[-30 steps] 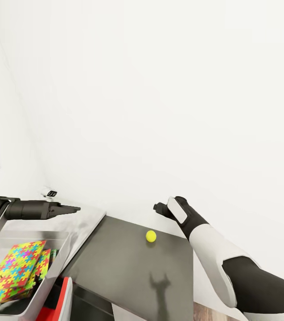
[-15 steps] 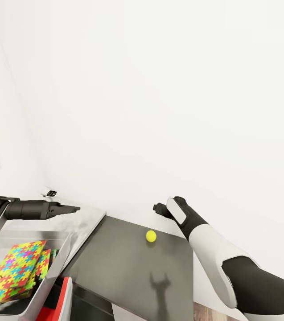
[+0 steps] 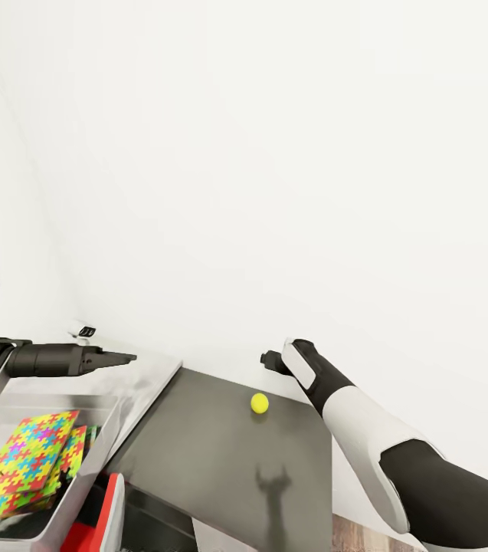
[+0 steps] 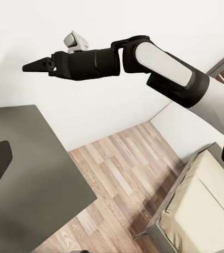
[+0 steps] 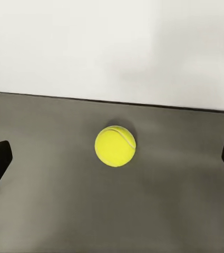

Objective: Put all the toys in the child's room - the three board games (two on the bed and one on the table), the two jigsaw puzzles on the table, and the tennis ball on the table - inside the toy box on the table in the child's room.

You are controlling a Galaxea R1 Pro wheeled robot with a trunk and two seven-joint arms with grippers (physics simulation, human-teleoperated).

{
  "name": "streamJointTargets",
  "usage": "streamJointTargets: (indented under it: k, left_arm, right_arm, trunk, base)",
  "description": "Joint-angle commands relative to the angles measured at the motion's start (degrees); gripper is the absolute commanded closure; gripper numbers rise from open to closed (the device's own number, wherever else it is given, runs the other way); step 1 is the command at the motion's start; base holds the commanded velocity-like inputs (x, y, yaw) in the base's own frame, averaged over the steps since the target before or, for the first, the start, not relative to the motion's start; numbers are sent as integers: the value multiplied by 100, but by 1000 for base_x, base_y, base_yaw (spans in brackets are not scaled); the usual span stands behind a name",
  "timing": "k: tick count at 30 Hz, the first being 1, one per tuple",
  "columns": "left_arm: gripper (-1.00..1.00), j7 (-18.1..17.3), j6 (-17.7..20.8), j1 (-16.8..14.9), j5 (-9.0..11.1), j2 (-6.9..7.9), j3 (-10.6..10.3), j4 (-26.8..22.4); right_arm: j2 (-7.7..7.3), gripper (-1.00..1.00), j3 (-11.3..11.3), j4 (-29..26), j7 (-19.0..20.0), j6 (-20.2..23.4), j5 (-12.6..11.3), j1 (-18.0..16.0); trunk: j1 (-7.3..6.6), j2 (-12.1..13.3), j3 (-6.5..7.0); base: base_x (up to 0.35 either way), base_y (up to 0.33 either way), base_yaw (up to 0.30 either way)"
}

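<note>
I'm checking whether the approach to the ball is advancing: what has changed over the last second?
The right end effector edged slightly left above the tennis ball; nothing was grasped. The ball, toy box, jigsaw puzzles and left end effector stayed as they were.

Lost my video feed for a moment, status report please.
Right end effector open, aimed at tennis ball on the dark table, not touching. Left end effector above toy box, state unclear. Puzzles inside. Nothing blocking ball.
</note>
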Motion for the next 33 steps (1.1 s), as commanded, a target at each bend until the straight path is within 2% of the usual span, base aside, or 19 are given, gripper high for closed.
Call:
streamJointTargets:
  k: [1,11,19,25,33]
  left_arm:
    - [-100,-17,61,-7,12,8,-13,1]
    - [-100,-17,77,-13,8,-4,55,-44]
    - [-100,-17,260,-131,-25,3,80,-65]
    - [-100,-17,360,-524,-25,112,91,-69]
    - [-100,-17,356,-644,-31,136,93,-94]
  right_arm:
    - [0,-100,23,-6,-48,13,-42,-6]
    - [0,-100,39,-6,-35,12,-44,1]
    - [0,-100,42,-1,-19,12,-54,2]
    - [0,-100,44,1,-12,12,-68,6]
    - [0,-100,58,-12,-10,11,-58,3]
  trunk:
    - [4,-15,-24]
    - [4,-15,-116]
    - [4,-15,-190]
    - [4,-15,-246]
    - [4,-15,-320]
  base:
    - [0,0,0]
    - [0,0,0]
    - [0,0,0]
    - [0,0,0]
    - [0,0,2]
